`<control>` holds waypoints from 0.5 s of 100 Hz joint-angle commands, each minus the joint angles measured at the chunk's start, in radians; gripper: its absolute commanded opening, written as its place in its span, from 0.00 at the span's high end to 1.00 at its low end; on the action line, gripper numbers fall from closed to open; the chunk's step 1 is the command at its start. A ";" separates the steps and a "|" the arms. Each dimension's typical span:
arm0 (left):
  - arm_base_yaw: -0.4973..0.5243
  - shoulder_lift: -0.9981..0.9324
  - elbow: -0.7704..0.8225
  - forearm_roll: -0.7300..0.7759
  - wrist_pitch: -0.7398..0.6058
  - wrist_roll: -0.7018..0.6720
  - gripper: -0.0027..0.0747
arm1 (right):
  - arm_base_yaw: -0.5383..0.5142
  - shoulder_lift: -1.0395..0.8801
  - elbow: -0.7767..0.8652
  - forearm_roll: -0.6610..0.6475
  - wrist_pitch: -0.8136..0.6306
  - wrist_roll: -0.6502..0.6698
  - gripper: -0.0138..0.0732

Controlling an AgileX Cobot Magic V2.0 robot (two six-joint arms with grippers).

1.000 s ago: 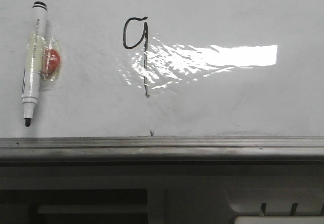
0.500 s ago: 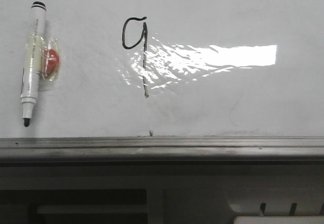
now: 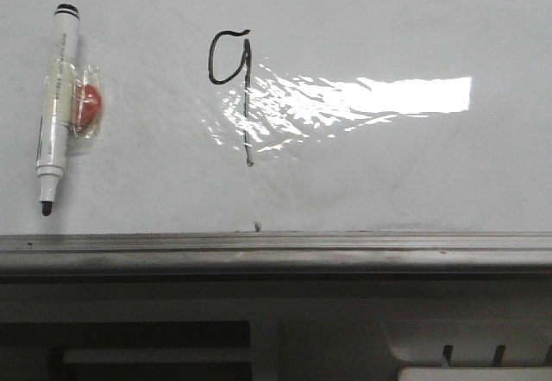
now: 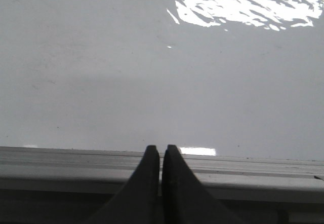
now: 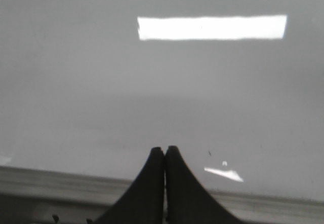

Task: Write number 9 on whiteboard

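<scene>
Both grippers closed on nothing: left gripper (image 4: 161,150) has its jaws pressed together with no marker between them, right gripper (image 5: 165,152) same, each parked over the ledge end of the whiteboard (image 3: 414,19); neither arm shows in the front view. Landmark is the ledge (image 3: 276,247), the grey strip along the board's near edge. Board fills everything beyond it, with a glare patch (image 3: 405,94) mid-board. The 9 (image 3: 231,71) sits well above the ledge, left of the glare: oval loop with a small gap at its upper right, long straight tail running down toward the ledge and fading out before a small dark speck just above it. Marker (image 3: 56,105) lies flat on the board far left of the 9, uncapped tip pointing at the ledge, a small red blob in clear wrap (image 3: 86,107) touching its side. Change over the last second: basically none, digit and marker sit where they were, only a tiny frame shift. My read: stroke finished, marker released, task effectively done; only retreat or idle is left.
</scene>
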 commanded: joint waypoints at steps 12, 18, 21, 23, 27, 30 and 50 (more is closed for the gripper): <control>0.006 -0.026 0.041 -0.003 -0.055 -0.004 0.99 | -0.008 -0.018 0.024 -0.013 0.086 0.002 0.92; 0.006 -0.026 0.041 -0.003 -0.055 -0.004 0.99 | -0.008 -0.018 0.024 -0.013 0.086 0.002 0.92; 0.006 -0.026 0.041 -0.003 -0.055 -0.004 0.99 | -0.008 -0.018 0.024 -0.013 0.086 0.002 0.92; 0.006 -0.026 0.041 -0.003 -0.055 -0.004 0.99 | -0.008 -0.018 0.024 -0.013 0.086 0.002 0.92; 0.006 -0.026 0.041 -0.003 -0.055 -0.004 0.99 | -0.008 -0.018 0.024 -0.013 0.086 0.002 0.92; 0.006 -0.026 0.041 -0.003 -0.055 -0.004 0.99 | -0.008 -0.018 0.024 -0.013 0.086 0.002 0.92; 0.006 -0.026 0.041 -0.003 -0.055 -0.004 0.99 | -0.008 -0.018 0.024 -0.013 0.086 0.002 0.92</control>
